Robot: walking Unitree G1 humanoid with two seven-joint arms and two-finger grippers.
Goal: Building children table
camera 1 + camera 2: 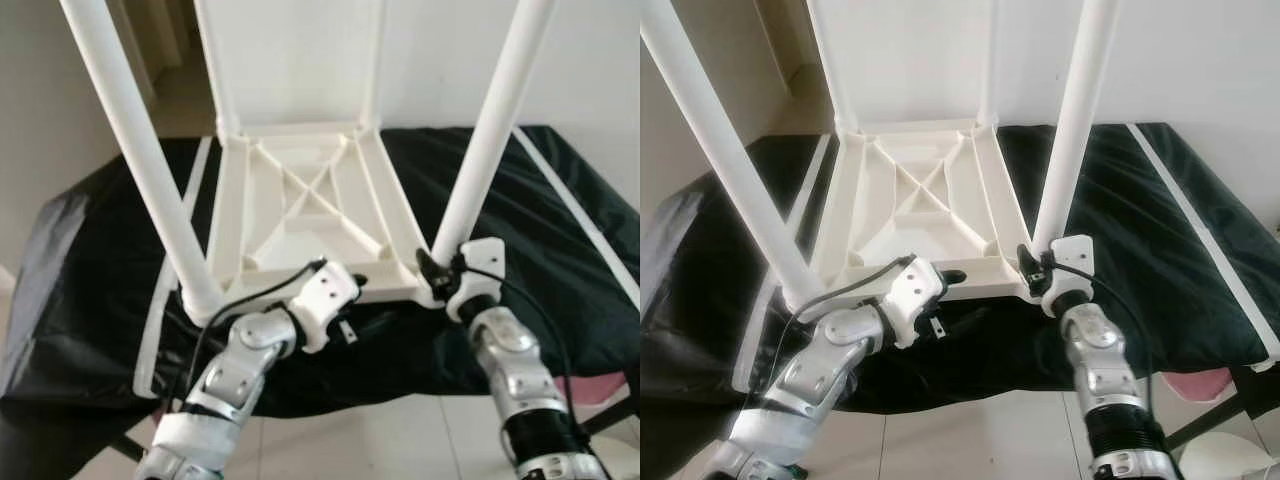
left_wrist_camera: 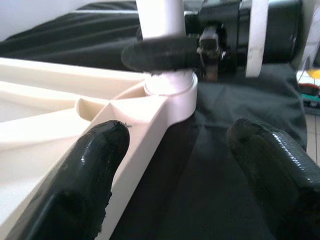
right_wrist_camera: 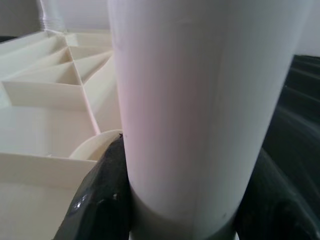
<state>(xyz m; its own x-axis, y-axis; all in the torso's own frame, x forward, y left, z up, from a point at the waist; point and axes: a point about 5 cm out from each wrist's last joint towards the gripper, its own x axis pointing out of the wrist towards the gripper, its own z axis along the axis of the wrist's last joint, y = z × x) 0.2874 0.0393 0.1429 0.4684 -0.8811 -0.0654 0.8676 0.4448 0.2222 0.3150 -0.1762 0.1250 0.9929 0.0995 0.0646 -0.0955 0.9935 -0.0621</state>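
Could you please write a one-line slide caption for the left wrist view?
Open left gripper at the upturned tabletop's near edge, facing the right gripper shut on a leg.

Reaching forward with both silver arms, left gripper [image 2: 177,165] holding its black fingers [image 2: 90,175] spread apart, right gripper [image 3: 172,200] clamping its fingers [image 3: 102,195] tight, wrists angling inward toward each other.

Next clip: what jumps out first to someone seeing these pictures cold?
An upside-down white table lies on a black cloth, its legs pointing up. The right gripper is clamped round the base of the near right leg. The left gripper sits open at the table's near edge.
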